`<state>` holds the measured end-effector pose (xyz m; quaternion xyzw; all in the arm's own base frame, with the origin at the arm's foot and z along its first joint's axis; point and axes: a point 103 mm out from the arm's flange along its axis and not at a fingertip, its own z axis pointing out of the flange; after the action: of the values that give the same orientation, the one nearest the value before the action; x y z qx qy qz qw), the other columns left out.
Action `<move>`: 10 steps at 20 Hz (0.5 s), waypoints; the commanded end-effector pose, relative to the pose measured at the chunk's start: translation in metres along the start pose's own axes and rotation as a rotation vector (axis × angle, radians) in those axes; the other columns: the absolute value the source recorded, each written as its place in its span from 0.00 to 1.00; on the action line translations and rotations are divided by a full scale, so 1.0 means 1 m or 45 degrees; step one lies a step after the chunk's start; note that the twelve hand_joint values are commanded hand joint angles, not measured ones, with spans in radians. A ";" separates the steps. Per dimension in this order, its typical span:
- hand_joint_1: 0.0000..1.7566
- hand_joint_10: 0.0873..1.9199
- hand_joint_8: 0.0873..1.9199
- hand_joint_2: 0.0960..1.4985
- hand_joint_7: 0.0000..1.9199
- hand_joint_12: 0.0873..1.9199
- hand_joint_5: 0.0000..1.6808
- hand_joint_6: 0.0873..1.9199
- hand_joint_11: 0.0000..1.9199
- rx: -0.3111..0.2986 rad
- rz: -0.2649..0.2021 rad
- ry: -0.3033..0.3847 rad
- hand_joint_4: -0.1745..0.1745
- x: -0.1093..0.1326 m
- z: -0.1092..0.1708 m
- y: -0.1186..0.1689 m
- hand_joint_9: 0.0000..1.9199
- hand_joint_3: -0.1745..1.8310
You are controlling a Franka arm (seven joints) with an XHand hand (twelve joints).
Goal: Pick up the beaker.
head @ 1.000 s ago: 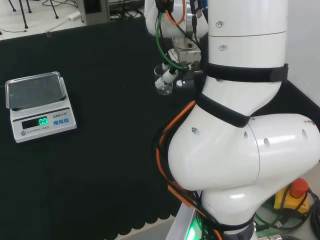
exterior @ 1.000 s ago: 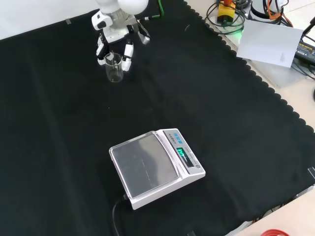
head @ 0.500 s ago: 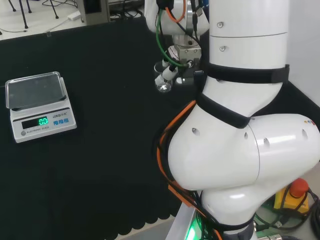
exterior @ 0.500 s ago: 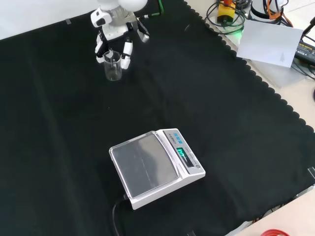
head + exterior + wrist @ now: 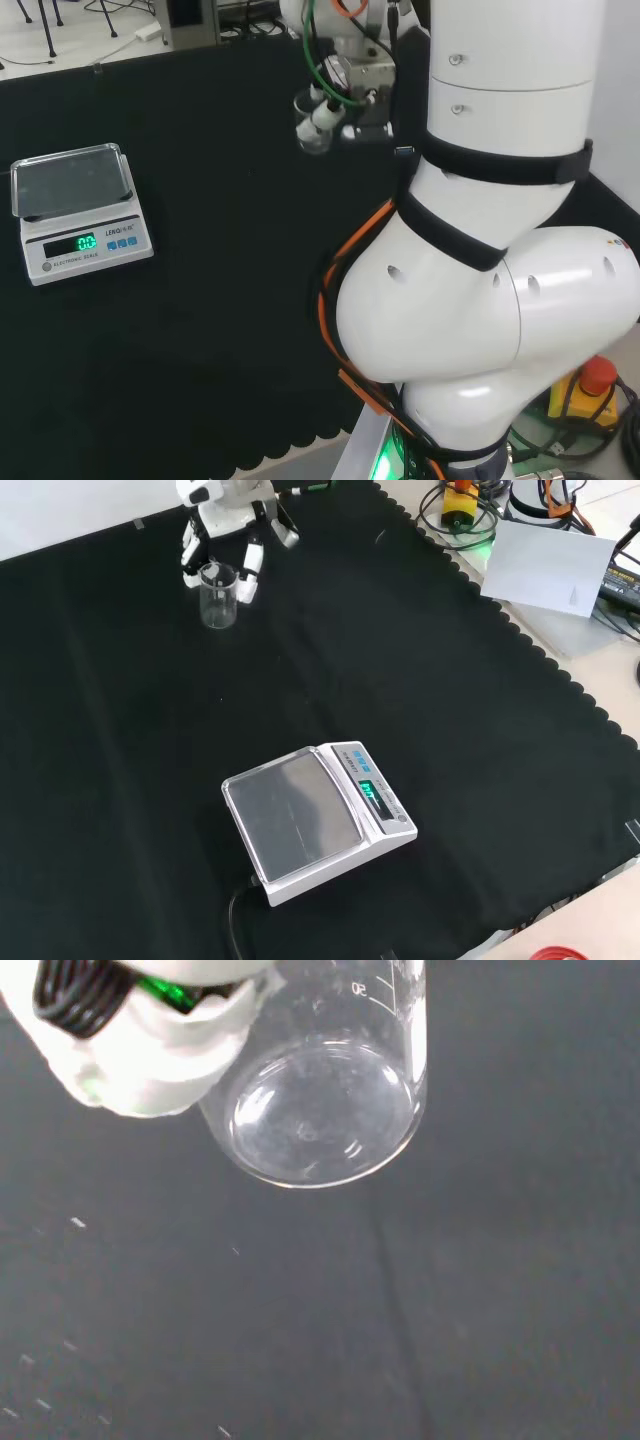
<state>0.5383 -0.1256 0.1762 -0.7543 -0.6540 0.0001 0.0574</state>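
- head view, far left: a white digital scale (image 5: 78,212) with a clear weighing pan and a lit green display rests on the black cloth (image 5: 200,330), well apart from everything else.
- head view, upper centre: the hand (image 5: 335,95) is seen just left of the arm's white links (image 5: 480,250), its fingers curled round a clear glass beaker (image 5: 311,131); the beaker stays upright and its base stands clear of the cloth.
- head view, lower right: a red emergency-stop button on a yellow box (image 5: 590,385) sits beside the arm's base, off the cloth.
- front view, upper left: the hand (image 5: 225,525) comes in from the top edge, white fingers (image 5: 249,572) lying on either side of the beaker (image 5: 217,597), which hangs upright near the far edge of the cloth (image 5: 450,710).
- front view, centre: the scale (image 5: 316,821) lies nearer the camera, well apart from the beaker, with a dark cable leaving its lower left corner.
- front view, upper right: a sheet of white paper (image 5: 553,568) and coiled cables lie past the cloth's scalloped edge.
- wrist view: the beaker (image 5: 325,1110) is close and large, its round bottom turned toward the camera and printed graduation marks visible on the wall; a white fingertip (image 5: 150,1055) presses against its side, and the inside appears empty.
- state of the hand: closed round the beaker, holding it above the cloth.
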 end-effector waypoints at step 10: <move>0.54 0.30 0.50 0.37 0.62 0.60 0.52 0.42 0.47 -0.055 -0.436 -0.108 0.95 0.251 -0.060 -0.009 0.66 0.36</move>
<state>0.5640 0.0068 0.2337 -0.6842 -0.7288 0.0056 0.0252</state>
